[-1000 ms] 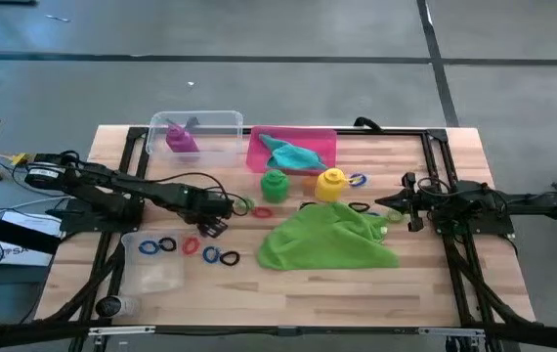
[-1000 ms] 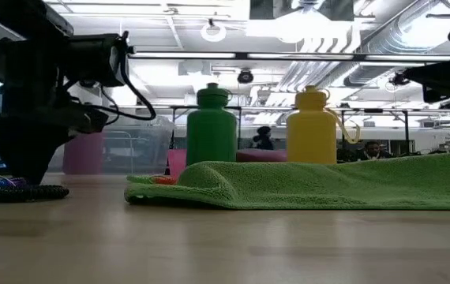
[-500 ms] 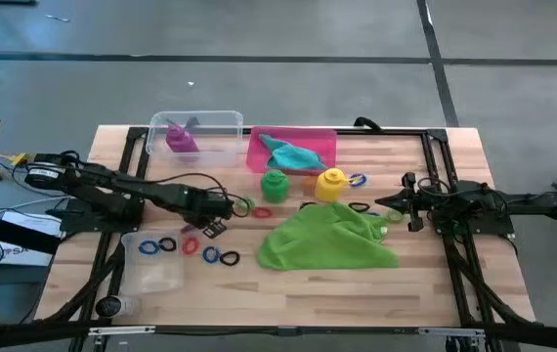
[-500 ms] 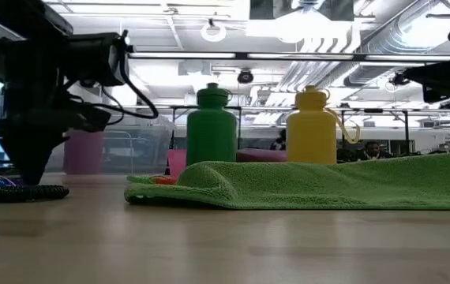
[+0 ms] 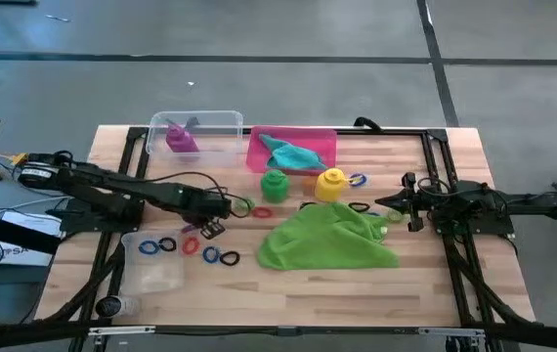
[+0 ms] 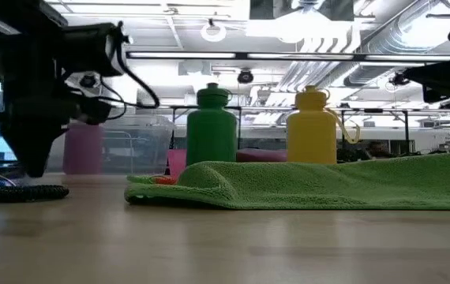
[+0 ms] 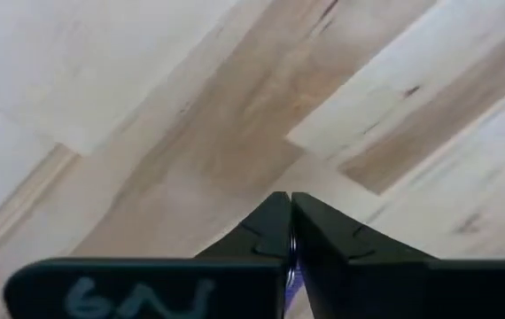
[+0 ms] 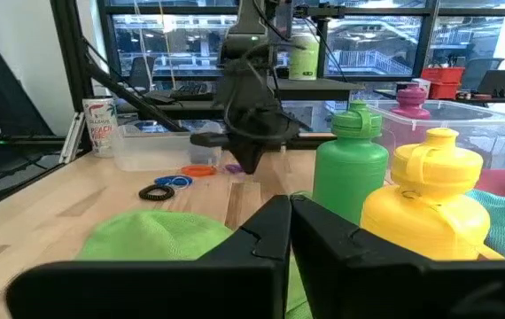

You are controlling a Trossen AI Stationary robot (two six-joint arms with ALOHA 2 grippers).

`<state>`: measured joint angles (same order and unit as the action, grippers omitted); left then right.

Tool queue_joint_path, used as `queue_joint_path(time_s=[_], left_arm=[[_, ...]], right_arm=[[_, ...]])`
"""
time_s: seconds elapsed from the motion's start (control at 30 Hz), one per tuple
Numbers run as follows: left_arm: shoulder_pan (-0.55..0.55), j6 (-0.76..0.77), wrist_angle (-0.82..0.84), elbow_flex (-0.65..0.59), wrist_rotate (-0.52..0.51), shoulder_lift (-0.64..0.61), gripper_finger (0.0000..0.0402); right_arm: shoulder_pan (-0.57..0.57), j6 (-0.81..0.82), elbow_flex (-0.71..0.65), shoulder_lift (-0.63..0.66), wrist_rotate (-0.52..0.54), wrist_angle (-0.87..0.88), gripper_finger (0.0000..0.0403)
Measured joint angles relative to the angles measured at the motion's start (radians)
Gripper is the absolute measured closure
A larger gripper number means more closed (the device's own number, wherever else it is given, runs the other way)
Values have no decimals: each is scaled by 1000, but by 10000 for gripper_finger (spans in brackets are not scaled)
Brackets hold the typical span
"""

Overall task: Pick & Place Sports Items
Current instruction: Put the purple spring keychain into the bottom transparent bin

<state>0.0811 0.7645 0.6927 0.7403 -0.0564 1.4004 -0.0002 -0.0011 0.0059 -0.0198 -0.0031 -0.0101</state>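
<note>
Left side of the bench: I have the left pincer low over the wood among the small rings, fingers pressed together. In the left wrist view the tips meet, a sliver of purple showing low in the seam between them; I cannot tell what it is. A clear tub lies at 7 o'clock of the pincer, rings scattered between them.

Far edge, at 12 o'clock of the left pincer: a second clear tub holding the purple bottle. Just beside it, the pink tray carries the teal cloth.

Centre: green bottle and yellow bottle stand upright side by side. The green cloth is spread at 6 o'clock of the yellow bottle, touching it or nearly so.

Right side: right pincer waits off the bench surface at 3 o'clock of the yellow bottle, fingers together, gripping nothing.
</note>
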Motion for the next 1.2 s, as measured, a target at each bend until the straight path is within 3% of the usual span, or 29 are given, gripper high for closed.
queue_joint_path(time_s=[0.33,0.77,1.2], left_arm=[[1,-82,3,0,7,-183,400],[6,-174,26,0,185,-481,401],[157,-166,169,1,279,-775,401]], right_arm=[[0,0,0,0,0,0,402],[0,0,0,0,0,0,403],[0,0,0,0,0,0,403]])
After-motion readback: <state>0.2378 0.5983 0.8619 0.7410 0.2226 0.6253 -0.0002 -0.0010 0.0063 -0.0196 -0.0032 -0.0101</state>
